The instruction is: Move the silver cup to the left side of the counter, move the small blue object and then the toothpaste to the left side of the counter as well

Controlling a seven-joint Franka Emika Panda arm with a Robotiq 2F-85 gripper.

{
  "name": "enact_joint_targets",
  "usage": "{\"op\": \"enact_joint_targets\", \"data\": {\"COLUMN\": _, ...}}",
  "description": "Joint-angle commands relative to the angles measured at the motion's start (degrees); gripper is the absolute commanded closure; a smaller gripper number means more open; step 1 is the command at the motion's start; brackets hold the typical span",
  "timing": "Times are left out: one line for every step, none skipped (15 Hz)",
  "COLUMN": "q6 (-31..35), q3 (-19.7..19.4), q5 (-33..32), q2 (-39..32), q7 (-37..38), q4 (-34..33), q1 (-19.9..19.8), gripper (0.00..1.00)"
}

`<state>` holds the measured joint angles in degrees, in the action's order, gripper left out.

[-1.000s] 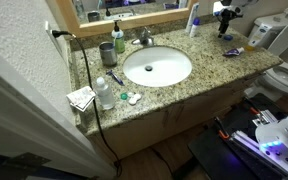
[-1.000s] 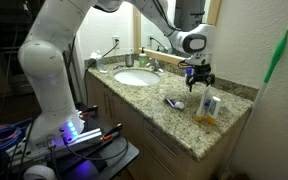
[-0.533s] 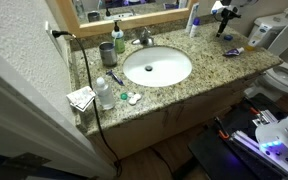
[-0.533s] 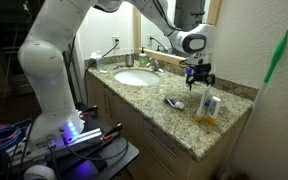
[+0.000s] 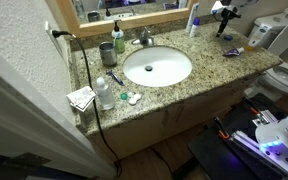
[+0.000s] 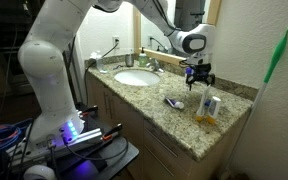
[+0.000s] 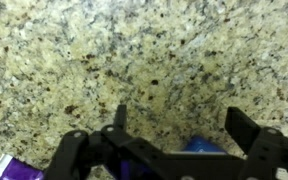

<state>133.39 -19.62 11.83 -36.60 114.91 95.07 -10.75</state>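
1. Step in hand. We judge the silver cup (image 5: pixel 106 52) to be done. It stands on the left part of the desk (image 5: pixel 209 72), left of the sink (image 5: pixel 144 72) and just beside the green soap bottle (image 5: pixel 118 40). The work now concerns the small blue object (image 7: pixel 206 147).
2. Tool. The tool (image 6: pixel 196 86) hangs over the far right end of the desk. In the wrist view its fingers are spread wide and grip nothing. The small blue object lies on the granite in the gap between them, off centre.
3. Toothpaste. The toothpaste (image 5: pixel 234 51) lies flat on the right end, near the tool. We take the purple corner at the lower left edge of the wrist view to be part of it.
4. Next move, as we judge it. The tool should centre over the small blue object, descend until the fingers flank it, clench, lift and travel left. The object is tiny, so a poorly centred closure could push it aside or catch the toothpaste.
5. Surroundings. The leftward path crosses the sink, the faucet (image 5: pixel 142 38) and a white tube with blue top (image 5: pixel 193 20) standing at the far edge.
6. Obstacles at the goal. The near left corner holds a clear bottle (image 5: pixel 104 92) and papers (image 5: pixel 81 97), so free granite there is limited.
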Motion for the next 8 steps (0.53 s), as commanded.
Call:
{"op": "enact_joint_targets", "data": {"q6": -0.06, "q3": 1.01, "q5": -0.83, "q2": 0.08, "q7": 0.44, "q4": -0.20, "q1": -0.93, "gripper": 0.00}}
{"op": "enact_joint_targets", "data": {"q6": -0.06, "q3": 1.01, "q5": -0.83, "q2": 0.08, "q7": 0.44, "q4": -0.20, "q1": -0.93, "gripper": 0.00}}
{"op": "enact_joint_targets", "data": {"q6": 1.67, "q3": 0.98, "q5": 0.10, "q2": -0.72, "q7": 0.97, "q4": 0.24, "q1": -1.54, "gripper": 0.00}}
{"op": "enact_joint_targets", "data": {"q6": 3.58, "q3": 1.72, "q5": 2.54, "q2": -1.17, "q7": 0.29, "q4": 0.66, "q1": -3.56, "gripper": 0.00}}
{"op": "enact_joint_targets", "data": {"q6": 5.32, "q3": 1.83, "q5": 4.40, "q2": -1.14, "q7": 0.79, "q4": 1.35, "q1": -4.79, "gripper": 0.00}}
{"op": "enact_joint_targets", "data": {"q6": 7.22, "q3": 2.36, "q5": 7.18, "q2": -0.51, "q7": 0.07, "q4": 2.61, "q1": -6.71, "gripper": 0.00}}
{"op": "enact_joint_targets", "data": {"q6": 8.82, "q3": 2.32, "q5": 9.13, "q2": -0.22, "q7": -0.34, "q4": 3.55, "q1": -8.19, "gripper": 0.00}}
{"op": "enact_joint_targets", "data": {"q6": 10.63, "q3": 2.16, "q5": 10.92, "q2": -0.48, "q7": 0.04, "q4": 3.99, "q1": -9.36, "gripper": 0.00}}
